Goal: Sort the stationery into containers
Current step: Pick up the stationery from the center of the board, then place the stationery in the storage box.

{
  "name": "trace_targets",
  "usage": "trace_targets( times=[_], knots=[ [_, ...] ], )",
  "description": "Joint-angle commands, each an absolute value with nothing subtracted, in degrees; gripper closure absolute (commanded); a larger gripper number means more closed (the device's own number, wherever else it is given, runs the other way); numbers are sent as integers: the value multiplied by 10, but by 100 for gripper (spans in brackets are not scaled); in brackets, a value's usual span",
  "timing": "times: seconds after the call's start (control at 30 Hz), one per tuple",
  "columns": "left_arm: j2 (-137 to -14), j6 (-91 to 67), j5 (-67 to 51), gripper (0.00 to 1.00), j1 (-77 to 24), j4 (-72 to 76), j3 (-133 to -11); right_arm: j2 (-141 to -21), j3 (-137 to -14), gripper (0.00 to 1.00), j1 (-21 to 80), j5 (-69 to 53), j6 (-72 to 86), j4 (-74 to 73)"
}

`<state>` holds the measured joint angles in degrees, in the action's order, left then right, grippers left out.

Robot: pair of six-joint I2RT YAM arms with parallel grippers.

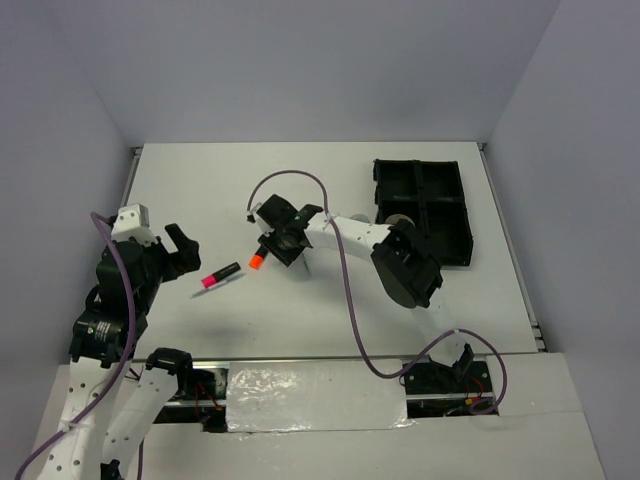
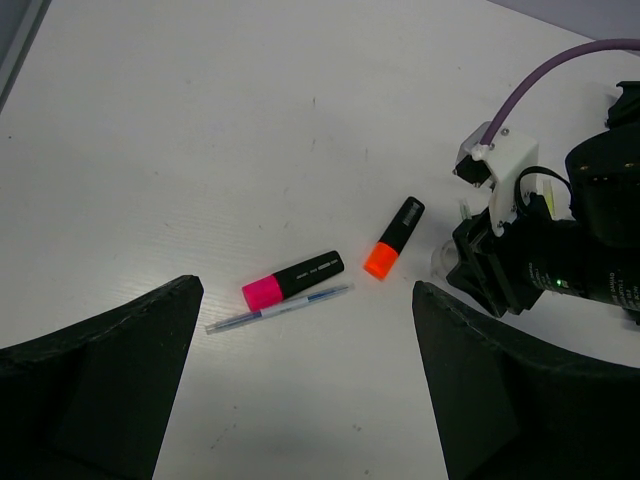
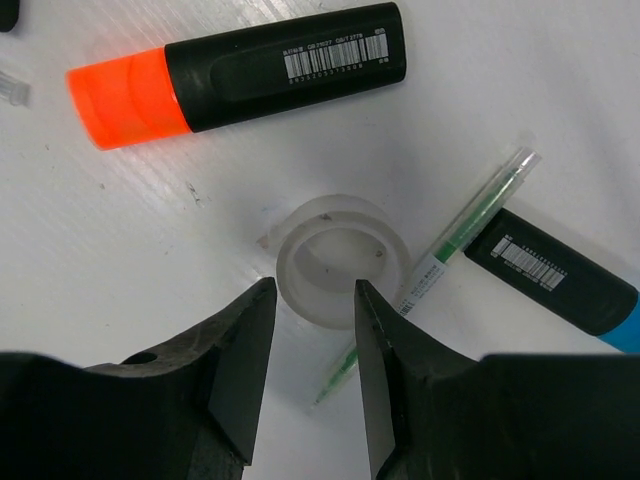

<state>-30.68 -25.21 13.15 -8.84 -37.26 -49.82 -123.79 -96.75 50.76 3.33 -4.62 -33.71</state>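
My right gripper [image 3: 315, 300] is open and hangs low over a small roll of clear tape [image 3: 340, 255]. The roll's near rim shows between its fingertips. An orange-ended black marker [image 3: 240, 70] lies just beyond the roll. A thin green stick [image 3: 455, 240] and a blue-ended black marker [image 3: 560, 285] lie to its right. From above, the right gripper [image 1: 275, 238] is mid-table by the orange marker [image 1: 257, 260]. My left gripper [image 2: 305, 400] is open and empty, short of a pink-ended marker [image 2: 293, 279] and a thin blue stick [image 2: 278, 308]. The black four-compartment tray [image 1: 455, 200] sits back right.
A grey round thing [image 1: 399, 221] lies in the tray's near-left compartment, partly behind the right arm. The right arm [image 1: 405, 265] and its purple cable [image 1: 345, 280] cross the table between the tray and the markers. Grey walls close in the table.
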Motion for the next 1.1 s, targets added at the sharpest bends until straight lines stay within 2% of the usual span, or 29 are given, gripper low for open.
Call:
trace_targets(
  times=[0.0, 0.07, 0.27, 0.5, 0.63, 0.73, 0.87, 1.0, 1.07],
  knots=[
    [-315, -235, 122, 1, -91, -345, -500, -1256, -984, 58, 514, 18, -61, -330],
    [-314, -234, 119, 1, -92, -345, -501, -1258, -976, 63, 517, 11, -58, -331],
    [-307, -236, 122, 1, -91, -345, -498, -1238, -942, 64, 525, 4, -45, -312],
    [-316, -236, 127, 1, -91, -345, -500, -1183, -954, 100, 526, -37, -14, -295],
    [-329, -235, 122, 1, -91, -346, -503, -1081, -936, 100, 517, -8, -1, -274],
    [-334, -236, 127, 1, -91, -349, -502, -1021, -938, 100, 468, 83, 51, -322],
    [-340, -234, 121, 1, -92, -350, -505, -976, -905, 100, 340, 136, 129, -403],
    [-321, -238, 132, 1, -92, -348, -500, -936, -841, 100, 216, 128, 144, -384],
    [-321, -237, 129, 1, -92, -345, -498, -929, -824, 100, 186, 127, 143, -377]
  ],
)
